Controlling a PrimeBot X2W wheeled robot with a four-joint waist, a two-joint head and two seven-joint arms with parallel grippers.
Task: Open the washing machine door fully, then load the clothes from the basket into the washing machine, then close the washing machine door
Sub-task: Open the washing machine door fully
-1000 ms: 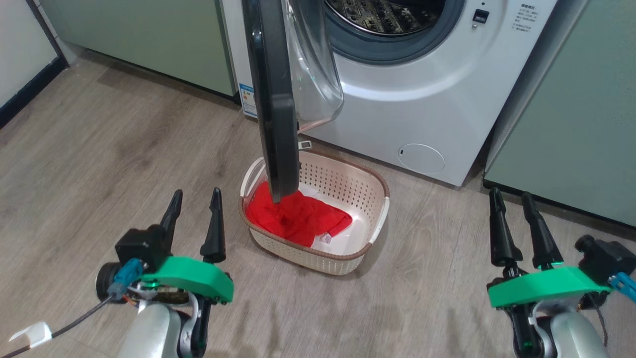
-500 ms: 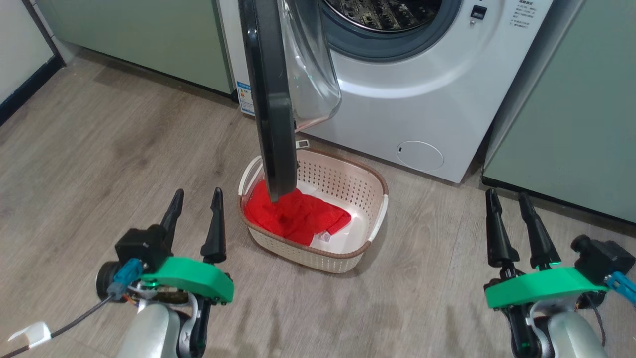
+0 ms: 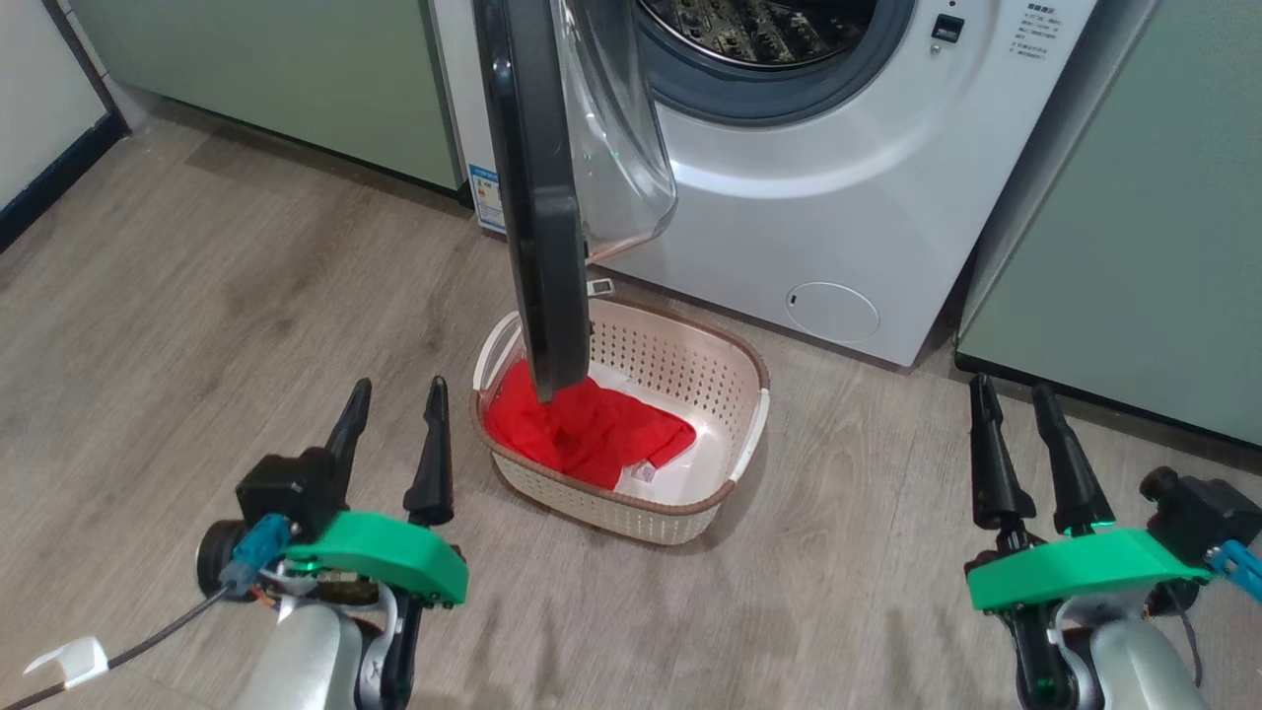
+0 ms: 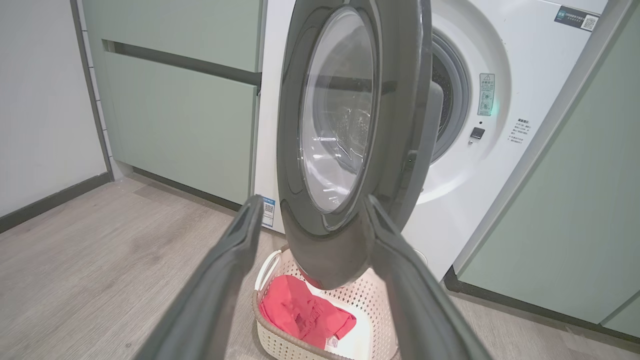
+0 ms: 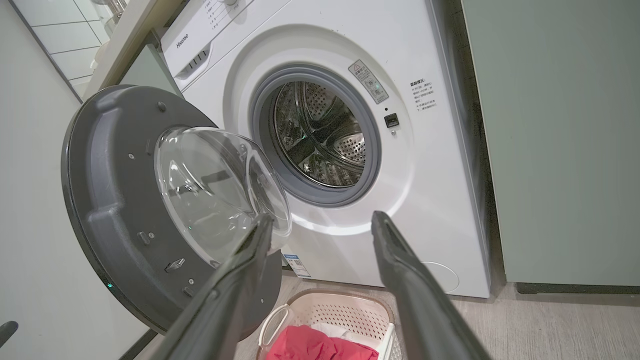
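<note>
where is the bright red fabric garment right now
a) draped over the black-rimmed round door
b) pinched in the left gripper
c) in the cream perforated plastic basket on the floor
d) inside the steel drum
c: the bright red fabric garment lies inside the cream perforated plastic basket on the wood floor, and the steel drum shows no cloth.
</note>
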